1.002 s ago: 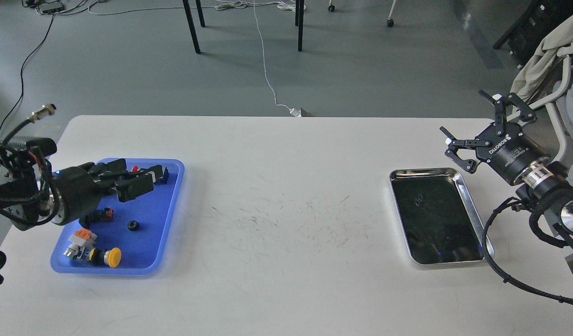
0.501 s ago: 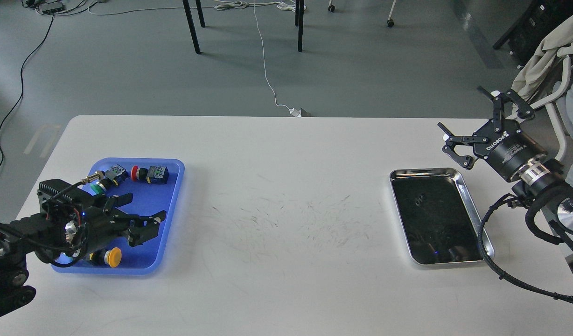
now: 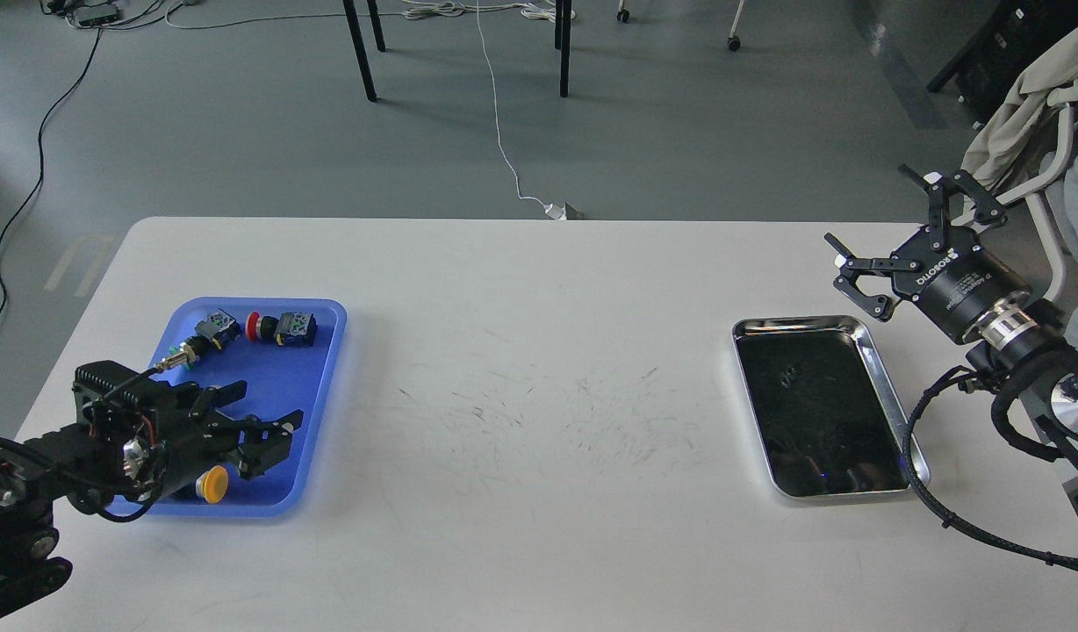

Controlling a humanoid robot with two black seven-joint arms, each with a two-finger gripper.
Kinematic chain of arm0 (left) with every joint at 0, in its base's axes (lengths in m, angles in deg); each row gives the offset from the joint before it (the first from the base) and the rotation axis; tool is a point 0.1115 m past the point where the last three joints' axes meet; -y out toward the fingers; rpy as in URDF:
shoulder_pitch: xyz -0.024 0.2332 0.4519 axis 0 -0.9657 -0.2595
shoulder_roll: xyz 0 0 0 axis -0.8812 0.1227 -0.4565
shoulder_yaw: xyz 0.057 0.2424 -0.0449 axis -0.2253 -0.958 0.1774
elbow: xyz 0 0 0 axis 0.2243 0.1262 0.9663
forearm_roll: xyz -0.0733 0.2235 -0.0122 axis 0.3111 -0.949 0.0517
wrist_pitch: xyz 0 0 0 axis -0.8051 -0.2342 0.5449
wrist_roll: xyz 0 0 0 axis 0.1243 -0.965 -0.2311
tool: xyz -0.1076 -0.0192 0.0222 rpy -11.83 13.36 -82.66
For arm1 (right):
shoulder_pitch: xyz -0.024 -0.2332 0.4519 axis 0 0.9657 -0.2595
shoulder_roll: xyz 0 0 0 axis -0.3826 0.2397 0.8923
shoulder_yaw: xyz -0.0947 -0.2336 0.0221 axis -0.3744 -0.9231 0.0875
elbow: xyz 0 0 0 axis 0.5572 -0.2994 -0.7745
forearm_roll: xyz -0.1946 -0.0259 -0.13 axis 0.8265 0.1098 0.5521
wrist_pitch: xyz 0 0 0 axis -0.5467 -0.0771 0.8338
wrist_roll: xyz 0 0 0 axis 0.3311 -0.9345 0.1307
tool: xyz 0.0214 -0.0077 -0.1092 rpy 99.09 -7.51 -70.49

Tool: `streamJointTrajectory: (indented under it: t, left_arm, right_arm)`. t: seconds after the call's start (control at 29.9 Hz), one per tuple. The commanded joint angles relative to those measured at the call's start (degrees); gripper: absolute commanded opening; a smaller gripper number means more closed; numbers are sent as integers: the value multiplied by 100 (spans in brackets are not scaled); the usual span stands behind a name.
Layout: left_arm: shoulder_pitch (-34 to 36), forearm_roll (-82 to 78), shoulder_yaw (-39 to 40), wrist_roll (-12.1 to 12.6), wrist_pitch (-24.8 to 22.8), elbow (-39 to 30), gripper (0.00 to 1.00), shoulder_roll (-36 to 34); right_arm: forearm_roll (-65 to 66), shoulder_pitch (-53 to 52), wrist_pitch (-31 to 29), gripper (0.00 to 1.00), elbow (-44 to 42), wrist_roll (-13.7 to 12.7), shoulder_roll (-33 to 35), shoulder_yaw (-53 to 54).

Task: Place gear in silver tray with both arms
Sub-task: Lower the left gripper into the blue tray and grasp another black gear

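Observation:
The silver tray (image 3: 888, 386) lies at the right of the white table, its dark bottom bare. My right gripper (image 3: 870, 206) is open and empty, held above the table just beyond the tray's far right corner. My left gripper (image 3: 271, 405) is low over the near half of the blue tray (image 3: 324, 351), its two fingers spread apart. No gear shows; the spot of the blue tray under my left gripper is hidden by its fingers.
The blue tray holds a yellow button (image 3: 212, 484) by my left gripper, and a red button switch (image 3: 255, 326) and a blue-black part (image 3: 295, 327) at its far end. A chair with cloth (image 3: 1031, 114) stands at the far right.
My left arm has dropped and pulled back from the far half of the blue tray to its near half, covering the small black gear seen earlier. My right gripper has barely shifted.

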Motion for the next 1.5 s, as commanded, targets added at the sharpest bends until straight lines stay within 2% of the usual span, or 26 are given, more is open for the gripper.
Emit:
streamJointTrajectory:
  t: [0.0,0.4,0.47,0.6,0.84,1.1,1.24,1.3,1.37,1.47]
  left_arm:
    - [-41,6,0,-46,0,102,68,0]
    - [-120,41,-9,-204,-18,392,49,0]
    - [-156,41,-9,-231,-26,392,43,-8]
    - [-156,41,0,-240,-35,427,26,-8]
    - [-156,77,0,-310,-53,497,12,9]
    - [28,234,123,-319,-44,340,9,-78]
    - [783,331,149,-310,-140,-353,9,-508]
    - [1187,349,176,-240,-359,-731,9,-545]
    - [1513,340,193,-161,-404,-856,9,-352]
    - [1760,349,193,190,-404,-839,9,682]
  right_arm:
    - [9,-9,0,97,0,-1,-1,0]
    - [18,-9,0,97,0,-1,8,-9]
    - [18,-9,0,97,0,-1,8,0]
    - [18,-9,0,97,0,-1,17,0]
    - [18,-35,0,97,-17,-1,17,35]
    - [18,-61,0,97,-8,-1,52,53]
    - [18,-175,0,97,-52,-1,139,70]
    - [27,-298,0,97,-105,-9,271,61]
    - [27,-360,0,97,-210,-9,368,35]
    - [44,-378,0,97,-307,-18,430,9]
